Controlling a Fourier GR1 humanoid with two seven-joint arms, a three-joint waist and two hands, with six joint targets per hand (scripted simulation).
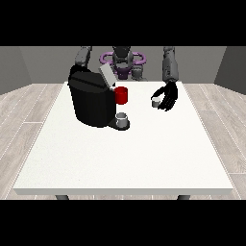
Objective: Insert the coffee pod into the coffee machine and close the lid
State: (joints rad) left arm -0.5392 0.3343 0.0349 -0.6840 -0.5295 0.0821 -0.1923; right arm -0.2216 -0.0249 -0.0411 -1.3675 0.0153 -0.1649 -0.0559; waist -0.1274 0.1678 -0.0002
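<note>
Hand at the view's left hidden behind coffee machine [92, 100], lid [106, 76] raised

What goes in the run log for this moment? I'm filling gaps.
stage: reaching pod | hand at the view's right: open beside coffee pod | pod: on table | coffee machine: lid up | other hand: hidden
</note>
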